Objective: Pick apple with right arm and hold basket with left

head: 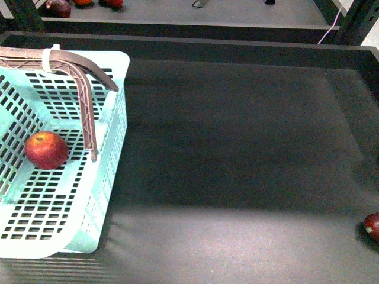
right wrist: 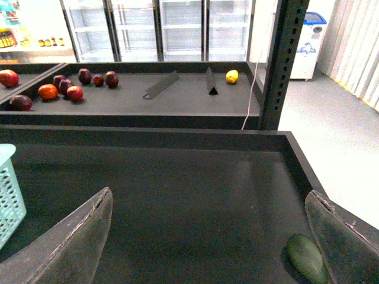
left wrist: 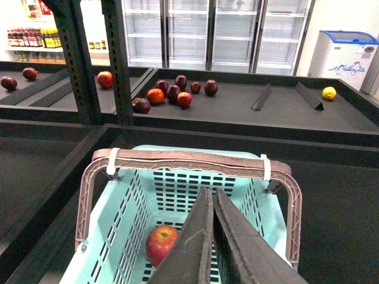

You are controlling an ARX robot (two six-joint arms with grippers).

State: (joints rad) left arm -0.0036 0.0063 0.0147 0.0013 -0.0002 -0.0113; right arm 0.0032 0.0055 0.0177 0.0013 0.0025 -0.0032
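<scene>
Dark counter [head: 237,177] carries one basket [head: 109,177] at my left, with one apple [head: 46,149] inside on its floor. My left pincer [left wrist: 212,236] hangs above the basket, closed on nothing. My right pincer [right wrist: 207,236] gapes wide over bare counter, beside one green fruit [right wrist: 307,258].

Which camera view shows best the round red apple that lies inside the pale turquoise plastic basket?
The front view shows it best: the round red apple lies unobstructed on the floor of the pale turquoise slotted plastic basket. The left wrist view shows the apple too, partly behind the shut left end effector. The right wrist view shows only the basket's edge, no apple.
</scene>
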